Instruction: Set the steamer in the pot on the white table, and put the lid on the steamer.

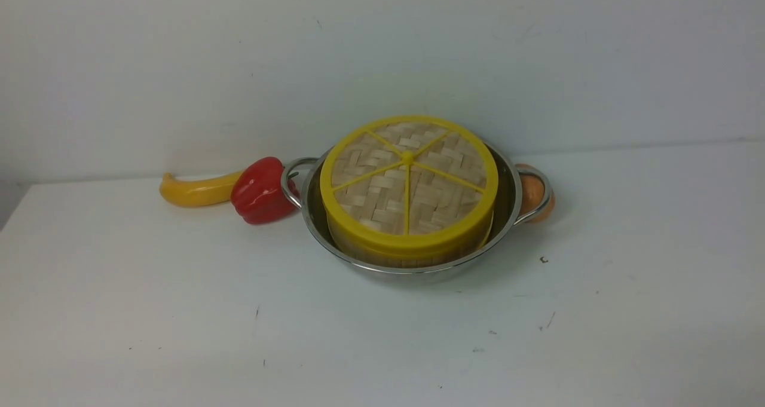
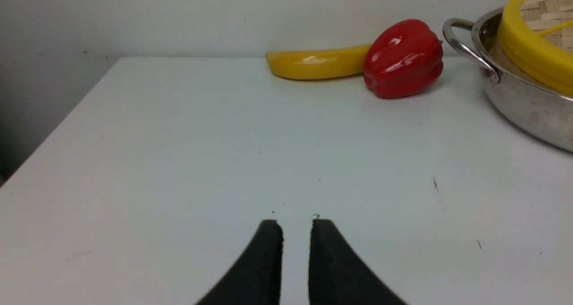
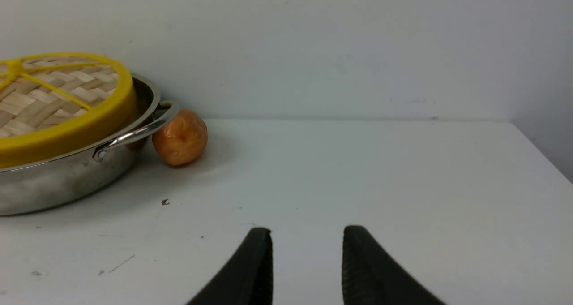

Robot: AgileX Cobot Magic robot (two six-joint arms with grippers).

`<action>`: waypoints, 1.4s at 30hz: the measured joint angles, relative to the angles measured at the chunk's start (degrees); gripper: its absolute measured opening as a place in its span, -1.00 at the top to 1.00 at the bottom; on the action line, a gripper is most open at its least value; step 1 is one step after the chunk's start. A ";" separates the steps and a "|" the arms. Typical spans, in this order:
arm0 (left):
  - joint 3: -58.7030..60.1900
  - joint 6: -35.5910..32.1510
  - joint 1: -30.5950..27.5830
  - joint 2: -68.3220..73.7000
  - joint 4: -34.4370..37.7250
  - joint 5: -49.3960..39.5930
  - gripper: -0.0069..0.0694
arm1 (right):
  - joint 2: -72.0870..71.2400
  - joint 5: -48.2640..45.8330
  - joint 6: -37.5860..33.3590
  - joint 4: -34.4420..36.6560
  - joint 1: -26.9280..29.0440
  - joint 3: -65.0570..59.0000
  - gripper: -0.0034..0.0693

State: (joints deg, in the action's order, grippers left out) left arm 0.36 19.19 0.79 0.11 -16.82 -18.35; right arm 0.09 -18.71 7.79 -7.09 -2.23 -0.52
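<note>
Left hand: the left hand (image 2: 295,233) hovers low over the white table (image 2: 179,161), fingers slightly parted with a narrow gap and nothing between them.
Right hand: the right hand (image 3: 306,242) is spread wider, also empty, above bare table.
Lid: the flat round woven-bamboo lid with yellow rim and spokes (image 1: 409,183) sits on top of the round bamboo steamer basket (image 1: 382,254), well ahead of both hands, between them.
Steamer: it sits inside the wide shiny stainless-steel pot with loop handles (image 1: 418,268); only its lower wall shows under the lid.
Progress: judged from how things lie, both steps look done.
Neighbours: a glossy red bell pepper (image 2: 403,58) is just beside the pot handle ahead of the left hand, a yellow banana-shaped toy (image 2: 313,63) beyond it; a small orange round fruit (image 3: 180,137) is against the other handle, ahead of the right hand.
Risk: the lid sits level, but a bump against the pot could slide it off the rim.
Risk cause: a hand sweeping forward could knock a handle, or roll the pepper or fruit.
</note>
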 joint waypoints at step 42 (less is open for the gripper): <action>0.00 -0.18 0.00 0.00 0.00 0.00 0.44 | 0.00 0.00 0.00 0.00 0.00 0.00 0.24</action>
State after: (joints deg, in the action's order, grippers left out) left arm 0.36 19.01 0.79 0.11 -16.82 -18.35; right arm 0.09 -18.71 7.79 -7.09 -2.23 -0.52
